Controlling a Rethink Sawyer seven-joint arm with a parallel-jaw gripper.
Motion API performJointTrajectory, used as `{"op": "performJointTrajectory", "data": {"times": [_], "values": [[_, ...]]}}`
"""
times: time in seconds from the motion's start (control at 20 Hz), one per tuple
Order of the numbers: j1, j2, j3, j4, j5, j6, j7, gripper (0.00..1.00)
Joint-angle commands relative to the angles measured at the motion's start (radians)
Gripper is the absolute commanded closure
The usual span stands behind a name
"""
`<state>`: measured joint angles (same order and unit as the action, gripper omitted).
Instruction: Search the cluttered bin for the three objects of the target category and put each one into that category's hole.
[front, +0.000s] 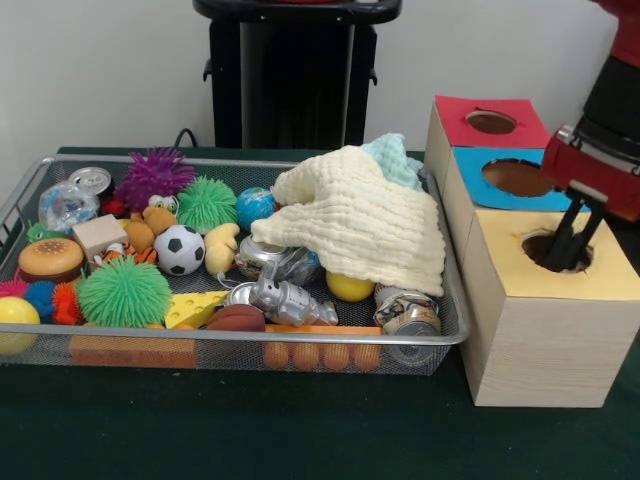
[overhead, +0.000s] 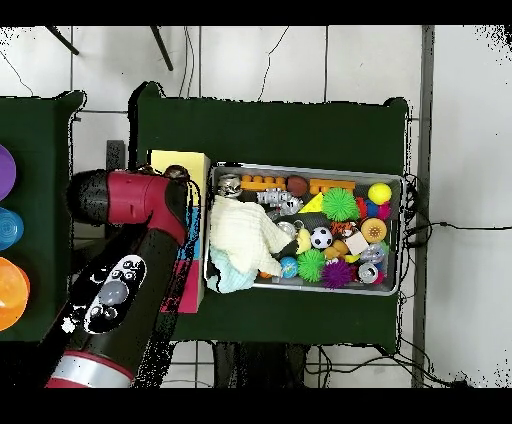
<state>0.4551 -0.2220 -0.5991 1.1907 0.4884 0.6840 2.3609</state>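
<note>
Dipping into the round hole (front: 560, 250) in the yellow-topped pale wooden box, the black pincer (front: 566, 262) hides its tips; whether clenched, I cannot tell. Sideways from it sits the silver wire-mesh tray (front: 455, 330). A printed bundle shows; a cream cloth (front: 360, 225) covers that nearer end.

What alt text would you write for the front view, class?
The gripper reaches into the round hole in the yellow-topped box, right of a wire-mesh bin crammed with toys and a cream cloth.
</note>
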Motion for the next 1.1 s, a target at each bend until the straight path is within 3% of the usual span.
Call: {"op": "performJointTrajectory", "data": {"times": [0.05,0.5,1.1], "values": [[-0.016,-0.123,0.029,-0.017,-0.027,0.248,0.143,1.00],[-0.072,-0.192,0.036,-0.027,-0.066,0.302,0.043,1.00],[-0.154,-0.220,0.092,0.043,-0.128,0.130,-0.068,1.00]]}}
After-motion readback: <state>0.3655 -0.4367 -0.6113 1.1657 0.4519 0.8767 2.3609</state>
